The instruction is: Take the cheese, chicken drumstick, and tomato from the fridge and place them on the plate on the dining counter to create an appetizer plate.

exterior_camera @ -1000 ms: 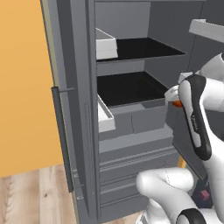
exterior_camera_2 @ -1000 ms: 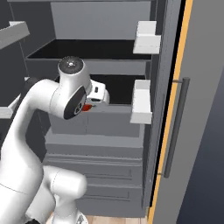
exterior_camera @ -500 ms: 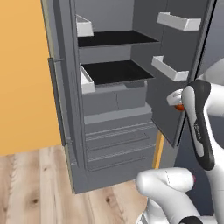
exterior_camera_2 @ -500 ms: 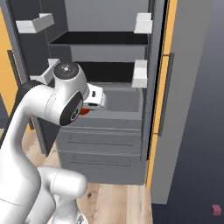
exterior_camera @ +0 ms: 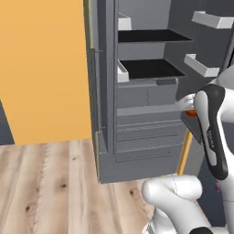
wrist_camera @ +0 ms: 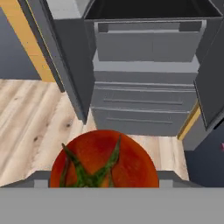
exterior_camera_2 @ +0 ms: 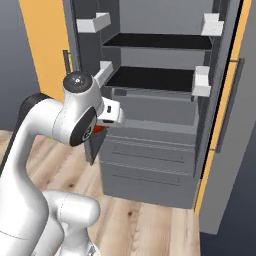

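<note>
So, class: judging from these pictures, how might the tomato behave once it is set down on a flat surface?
The tomato looks round and smooth, so it would probably roll if released carelessly. Its glossy skin may be slippery between the gripper fingers. The green stem side looks a little flatter, so resting it that way might steady it.

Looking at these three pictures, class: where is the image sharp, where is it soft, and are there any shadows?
Hand view: tomato looms large, slightly soft. Left base view: fridge evenly lit, flat shading. Right base view: black shelves show no glare, floor grain blurry.
</note>
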Robot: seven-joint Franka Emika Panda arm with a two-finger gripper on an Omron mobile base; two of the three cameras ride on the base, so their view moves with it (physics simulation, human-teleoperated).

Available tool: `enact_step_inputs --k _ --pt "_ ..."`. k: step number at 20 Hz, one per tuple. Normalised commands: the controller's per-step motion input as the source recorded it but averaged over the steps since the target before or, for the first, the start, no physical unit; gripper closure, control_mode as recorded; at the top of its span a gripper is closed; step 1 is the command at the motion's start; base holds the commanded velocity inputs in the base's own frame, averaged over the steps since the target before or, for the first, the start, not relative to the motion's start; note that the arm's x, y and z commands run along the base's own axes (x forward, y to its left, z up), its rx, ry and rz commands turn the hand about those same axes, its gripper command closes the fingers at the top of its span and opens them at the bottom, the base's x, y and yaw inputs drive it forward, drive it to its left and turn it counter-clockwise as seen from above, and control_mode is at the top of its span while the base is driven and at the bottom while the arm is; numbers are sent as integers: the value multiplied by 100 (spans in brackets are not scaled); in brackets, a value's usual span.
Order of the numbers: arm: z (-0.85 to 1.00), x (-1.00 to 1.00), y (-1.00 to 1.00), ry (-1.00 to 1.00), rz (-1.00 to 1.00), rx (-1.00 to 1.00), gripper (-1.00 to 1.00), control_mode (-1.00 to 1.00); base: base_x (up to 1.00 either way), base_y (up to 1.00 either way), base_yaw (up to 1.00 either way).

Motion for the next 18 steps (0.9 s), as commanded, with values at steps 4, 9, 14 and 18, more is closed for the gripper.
enact_step_inputs --k 4,9,14,18 --pt "0 0 0 0 0 0 100 100 -13 59 35" --pt "0 0 0 0 0 0 100 100 0 57 41" --pt "0 0 0 0 0 0 100 100 17 64 43" --pt "0 0 0 0 0 0 100 100 51 63 46"
